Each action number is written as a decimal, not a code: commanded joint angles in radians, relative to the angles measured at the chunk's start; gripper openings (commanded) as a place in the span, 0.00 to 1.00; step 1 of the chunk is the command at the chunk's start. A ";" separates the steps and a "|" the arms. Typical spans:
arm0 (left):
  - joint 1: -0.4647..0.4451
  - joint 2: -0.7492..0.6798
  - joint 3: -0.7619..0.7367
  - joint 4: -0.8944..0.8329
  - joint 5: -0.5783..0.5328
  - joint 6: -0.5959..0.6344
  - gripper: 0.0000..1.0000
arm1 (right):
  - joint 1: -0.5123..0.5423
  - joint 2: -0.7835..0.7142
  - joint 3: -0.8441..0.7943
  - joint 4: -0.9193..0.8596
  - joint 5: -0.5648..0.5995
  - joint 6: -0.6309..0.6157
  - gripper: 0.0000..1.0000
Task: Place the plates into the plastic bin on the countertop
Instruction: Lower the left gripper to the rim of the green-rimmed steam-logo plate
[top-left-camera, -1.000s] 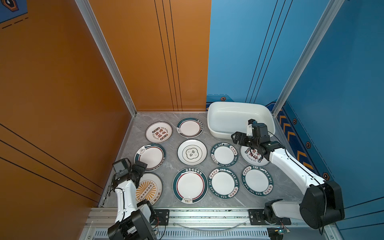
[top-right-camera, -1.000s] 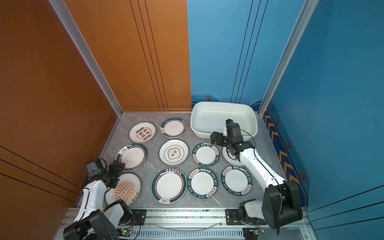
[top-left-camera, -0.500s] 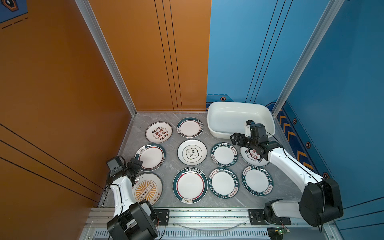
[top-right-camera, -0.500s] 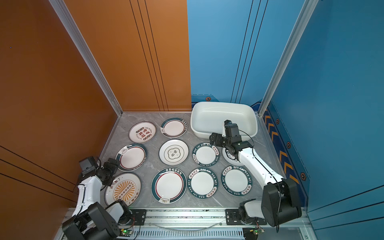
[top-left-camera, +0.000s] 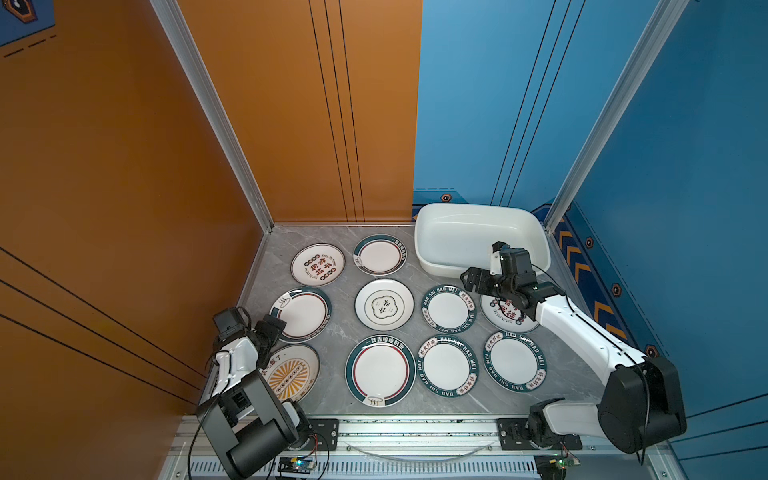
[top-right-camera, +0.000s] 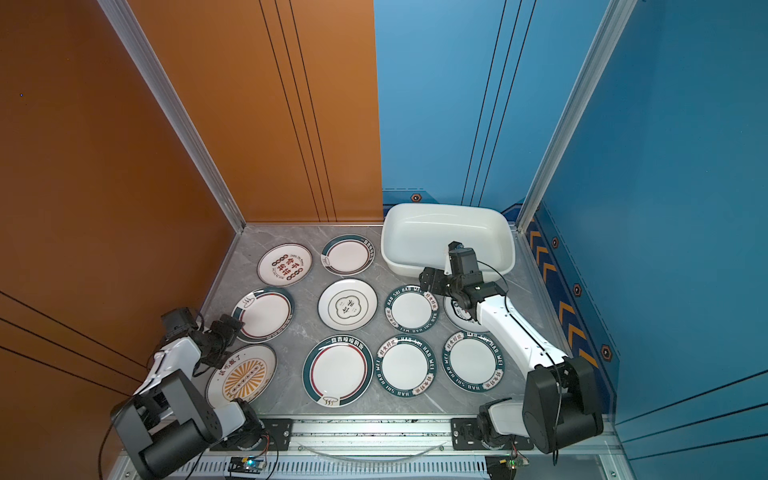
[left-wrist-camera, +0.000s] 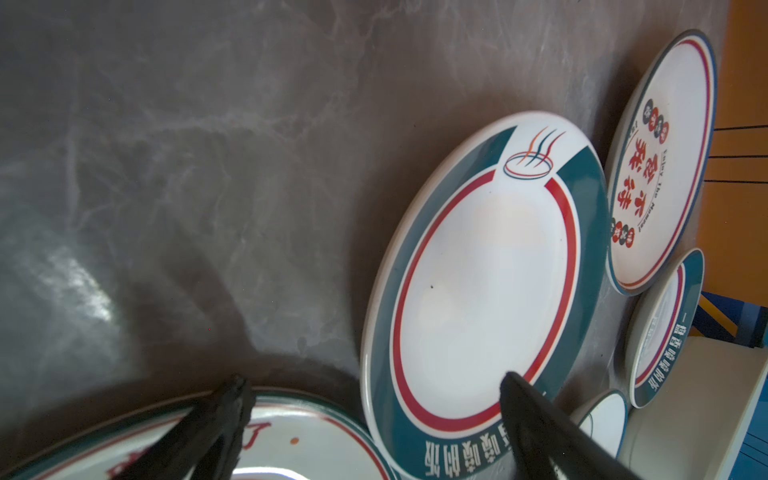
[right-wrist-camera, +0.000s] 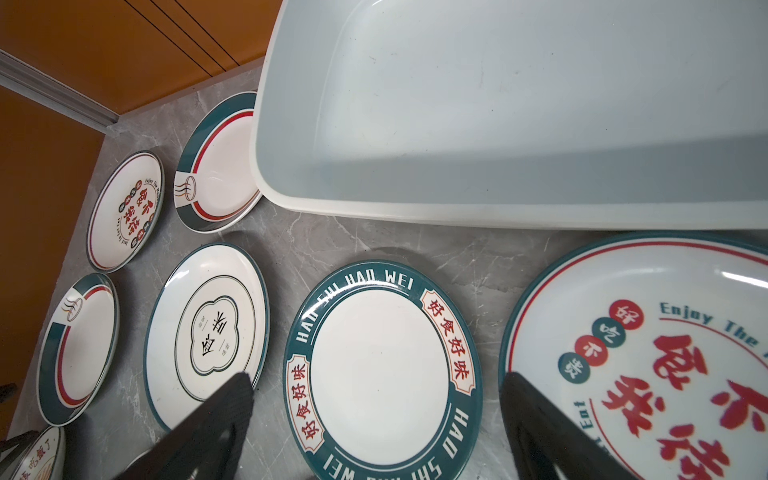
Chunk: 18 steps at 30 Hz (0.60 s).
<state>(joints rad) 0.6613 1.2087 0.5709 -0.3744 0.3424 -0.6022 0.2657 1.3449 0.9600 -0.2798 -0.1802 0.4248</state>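
On the countertop (top-left-camera: 343, 332) the plastic bin (top-left-camera: 457, 232) sits in the far right corner, while the plates (top-left-camera: 384, 304) lie flat in three rows: two to its left, four just before it, four along the front edge.

The left pincer (top-left-camera: 273, 327) hangs low with jaws spread, the right pincer (top-left-camera: 470, 280) reaches forward, jaws equally spread
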 joint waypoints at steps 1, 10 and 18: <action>0.005 -0.002 0.020 0.026 0.020 -0.001 0.95 | 0.007 -0.007 -0.016 -0.024 -0.001 0.011 0.95; 0.006 -0.052 0.034 -0.006 0.023 0.006 0.95 | 0.012 0.016 -0.021 -0.013 -0.010 0.023 0.95; 0.008 0.040 0.066 0.027 0.010 0.015 0.94 | 0.015 0.008 -0.026 -0.018 -0.006 0.019 0.94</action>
<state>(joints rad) 0.6613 1.2240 0.6094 -0.3538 0.3565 -0.6056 0.2752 1.3533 0.9497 -0.2790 -0.1829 0.4282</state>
